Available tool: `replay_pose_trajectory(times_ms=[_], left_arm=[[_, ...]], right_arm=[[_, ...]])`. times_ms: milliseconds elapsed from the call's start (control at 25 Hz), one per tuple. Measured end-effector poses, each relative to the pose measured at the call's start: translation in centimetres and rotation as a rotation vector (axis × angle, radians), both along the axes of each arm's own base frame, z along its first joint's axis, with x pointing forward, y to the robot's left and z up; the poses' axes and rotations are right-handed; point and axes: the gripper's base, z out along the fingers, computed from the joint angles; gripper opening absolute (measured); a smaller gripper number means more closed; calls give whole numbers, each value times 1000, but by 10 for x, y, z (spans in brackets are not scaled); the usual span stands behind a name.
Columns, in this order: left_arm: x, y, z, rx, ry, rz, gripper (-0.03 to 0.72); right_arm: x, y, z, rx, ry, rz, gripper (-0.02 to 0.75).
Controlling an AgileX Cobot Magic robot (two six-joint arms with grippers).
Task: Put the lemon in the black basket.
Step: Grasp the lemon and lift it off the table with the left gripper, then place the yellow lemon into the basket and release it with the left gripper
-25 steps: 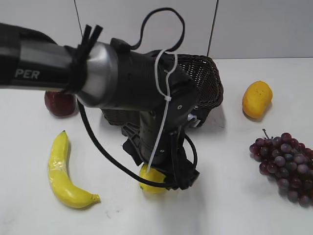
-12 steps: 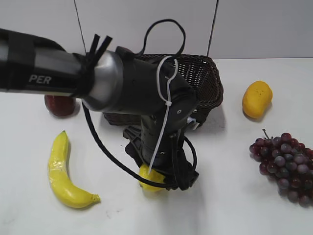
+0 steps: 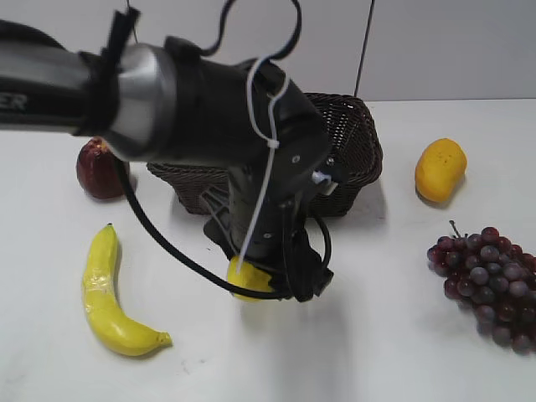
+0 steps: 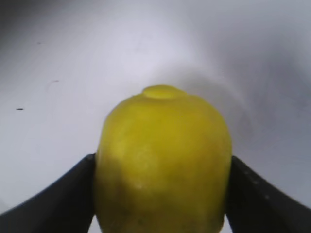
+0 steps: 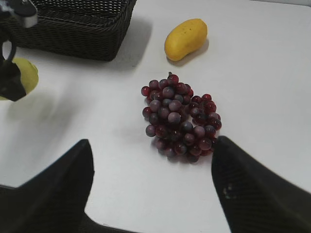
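Observation:
My left gripper (image 3: 272,280) is shut on the lemon (image 3: 248,279), a bright yellow fruit, and holds it a little above the white table in front of the black basket (image 3: 352,142). In the left wrist view the lemon (image 4: 163,160) fills the space between both black fingers (image 4: 163,194), its nub pointing away. The lemon (image 5: 22,77) and the basket (image 5: 73,29) also show at the left of the right wrist view. My right gripper (image 5: 150,189) is open and empty, hovering over the table near the grapes. It is out of the exterior view.
A banana (image 3: 105,293) lies at front left. A dark red apple (image 3: 99,170) sits left of the basket. A mango (image 3: 440,169) lies at the right, and a bunch of purple grapes (image 3: 486,280) at the front right, also in the right wrist view (image 5: 180,114).
My left arm has risen and shifted slightly left with the lemon, lifting it off the table. More of the basket's front shows now.

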Motion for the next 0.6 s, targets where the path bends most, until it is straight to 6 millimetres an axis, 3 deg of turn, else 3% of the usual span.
replay_pose_trajectory(times_ms=[280, 600], left_arm=[[27, 27, 64, -107, -218, 6, 552], [90, 36, 92, -232, -413, 10, 552]], right_arm=[[0, 0, 0, 0, 0, 0, 571], [0, 0, 0, 0, 0, 0, 571]])
